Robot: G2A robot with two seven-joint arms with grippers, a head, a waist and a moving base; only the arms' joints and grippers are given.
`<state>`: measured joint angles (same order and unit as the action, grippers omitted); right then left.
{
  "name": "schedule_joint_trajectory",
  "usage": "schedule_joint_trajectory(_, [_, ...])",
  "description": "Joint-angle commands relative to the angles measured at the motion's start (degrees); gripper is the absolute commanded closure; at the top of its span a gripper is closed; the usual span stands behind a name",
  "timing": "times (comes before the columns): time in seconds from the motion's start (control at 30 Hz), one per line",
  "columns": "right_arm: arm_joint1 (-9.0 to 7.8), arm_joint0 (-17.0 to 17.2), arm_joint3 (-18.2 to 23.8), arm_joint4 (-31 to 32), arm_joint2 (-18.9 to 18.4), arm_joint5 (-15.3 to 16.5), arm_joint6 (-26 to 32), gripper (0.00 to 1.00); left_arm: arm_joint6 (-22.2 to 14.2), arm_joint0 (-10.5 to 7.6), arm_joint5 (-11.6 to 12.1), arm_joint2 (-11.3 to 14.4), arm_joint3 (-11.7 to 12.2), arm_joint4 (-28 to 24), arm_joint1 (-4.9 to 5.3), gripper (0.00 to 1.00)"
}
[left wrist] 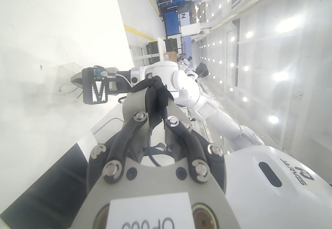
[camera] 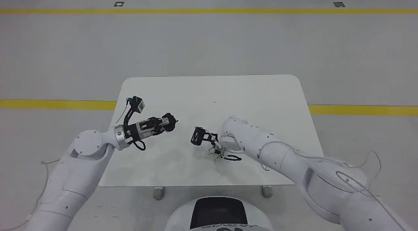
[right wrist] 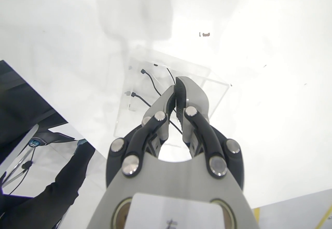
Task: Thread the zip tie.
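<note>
A clear plastic block [right wrist: 207, 84] stands on the white table [camera: 261, 100], with thin black zip ties [right wrist: 149, 79] poking through it. My right gripper [right wrist: 176, 92] is shut on one black zip tie strand [right wrist: 170, 73] right at the block, and the strand runs back between its fingers. In the top view the right gripper [camera: 219, 150] points down at the block near the table's front middle. My left gripper [camera: 171, 121] hovers to the left of it, above the table, shut on a black thing that shows at its fingertips. The block [left wrist: 68, 71] lies to the right of the left gripper.
The right arm's black wrist camera mount [left wrist: 94, 86] sits between the two grippers. The table's front edge [camera: 196, 184] runs close below the block. A small dark speck [right wrist: 205, 34] lies on the tabletop past the block.
</note>
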<state>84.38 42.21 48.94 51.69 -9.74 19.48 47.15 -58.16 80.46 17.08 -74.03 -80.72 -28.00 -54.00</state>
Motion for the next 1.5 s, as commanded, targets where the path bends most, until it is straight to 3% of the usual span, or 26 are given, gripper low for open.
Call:
schedule_joint_trajectory(0.0, [-0.04, 0.14, -0.10, 0.17, 0.00, 0.00, -0.37, 0.65, 0.00, 0.00, 0.00, 0.00, 0.00, 0.00, 0.00, 1.00])
schedule_joint_trajectory(0.4, [0.40, 0.89, -1.87, 0.64, 0.00, 0.00, -2.21, 0.73, 0.00, 0.00, 0.00, 0.00, 0.00, 0.00, 0.00, 1.00])
schedule_joint_trajectory(0.57, [0.69, 0.96, -2.49, 0.31, 0.00, 0.00, -2.07, 0.89, 0.00, 0.00, 0.00, 0.00, 0.00, 0.00, 0.00, 1.00])
schedule_joint_trajectory(0.8, [1.13, 0.86, -3.21, -0.02, 0.00, 0.00, -1.63, 1.00, 0.00, 0.00, 0.00, 0.00, 0.00, 0.00, 0.00, 1.00])
schedule_joint_trajectory(1.47, [1.30, 0.03, -2.92, 0.22, 0.00, 0.00, -0.95, 1.00, 0.00, 0.00, 0.00, 0.00, 0.00, 0.00, 0.00, 1.00])
